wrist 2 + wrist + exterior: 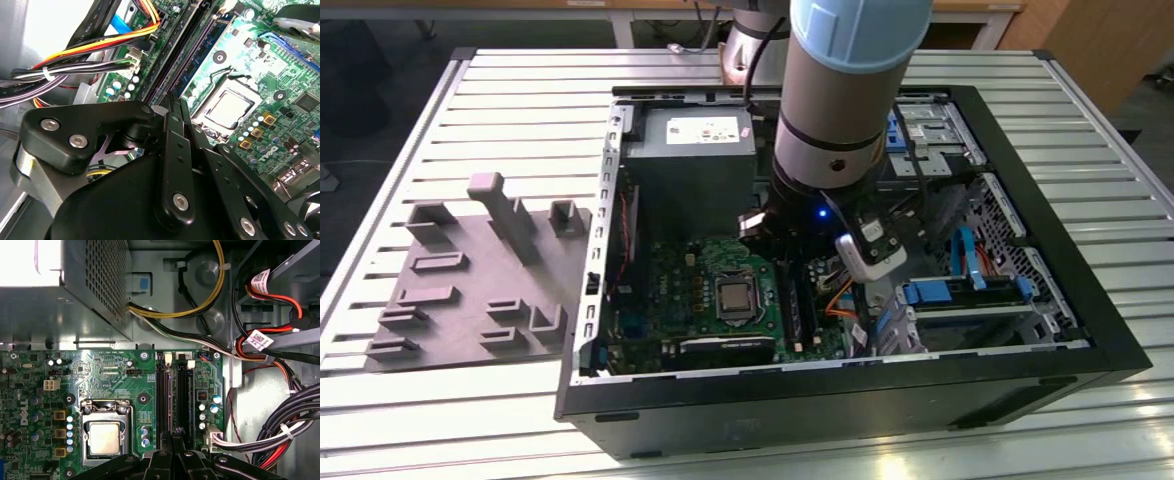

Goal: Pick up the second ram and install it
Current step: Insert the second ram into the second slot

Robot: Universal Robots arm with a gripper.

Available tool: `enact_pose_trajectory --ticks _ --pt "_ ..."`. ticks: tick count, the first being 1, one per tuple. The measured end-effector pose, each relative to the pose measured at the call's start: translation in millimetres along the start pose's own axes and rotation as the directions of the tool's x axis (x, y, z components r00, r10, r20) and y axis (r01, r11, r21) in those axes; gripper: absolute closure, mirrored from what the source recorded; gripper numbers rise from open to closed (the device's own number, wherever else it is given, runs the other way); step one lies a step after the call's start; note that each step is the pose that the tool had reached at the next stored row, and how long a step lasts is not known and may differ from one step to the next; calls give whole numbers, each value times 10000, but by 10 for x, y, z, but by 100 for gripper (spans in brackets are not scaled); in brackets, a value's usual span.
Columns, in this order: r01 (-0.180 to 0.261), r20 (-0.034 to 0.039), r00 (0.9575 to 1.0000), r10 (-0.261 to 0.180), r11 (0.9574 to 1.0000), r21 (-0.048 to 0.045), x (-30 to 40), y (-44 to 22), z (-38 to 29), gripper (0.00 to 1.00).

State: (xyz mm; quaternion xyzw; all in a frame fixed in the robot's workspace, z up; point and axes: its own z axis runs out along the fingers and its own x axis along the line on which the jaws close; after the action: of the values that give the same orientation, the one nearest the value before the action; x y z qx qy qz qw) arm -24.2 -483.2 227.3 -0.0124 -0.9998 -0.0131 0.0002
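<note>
Grey-and-blue robot arm [834,120] reaches straight down into open black computer case [1067,300]. Black fingers [172,450] pinched narrow, tips on long black memory slots [175,400] of green motherboard [110,380]. Thin dark second ram [176,107] edge-on between fingertips, at slots.

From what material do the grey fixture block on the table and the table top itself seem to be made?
The grey fixture block looks like matte plastic: its colour is uniform and dull, without glints, and its posts and pockets look moulded or printed. The table seems to be bare metal, probably aluminium profiles: it consists of long parallel silvery slats that reflect the light softly.
</note>
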Motion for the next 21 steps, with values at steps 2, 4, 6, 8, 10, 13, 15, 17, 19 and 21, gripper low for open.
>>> enact_pose_trajectory --ticks 2,4,6,8,10,13,15,17,19,21 --pt "0 0 10000 0 10000 -1 0 0 6 88" --pt "0 0 10000 0 10000 0 0 0 11 88" --pt "0 -1 10000 0 10000 1 0 0 15 88" --pt "0 0 10000 0 10000 0 0 -1 20 88" --pt "0 0 10000 0 10000 0 0 -1 25 88" --pt "0 0 10000 0 10000 1 0 -1 32 88" --pt "0 0 10000 0 10000 1 2 -1 35 88" --pt "3 0 10000 -3 10000 1 5 -1 38 88" --pt "5 0 10000 -5 10000 1 8 -1 40 88" --pt "7 0 10000 -7 10000 0 11 -1 42 88"
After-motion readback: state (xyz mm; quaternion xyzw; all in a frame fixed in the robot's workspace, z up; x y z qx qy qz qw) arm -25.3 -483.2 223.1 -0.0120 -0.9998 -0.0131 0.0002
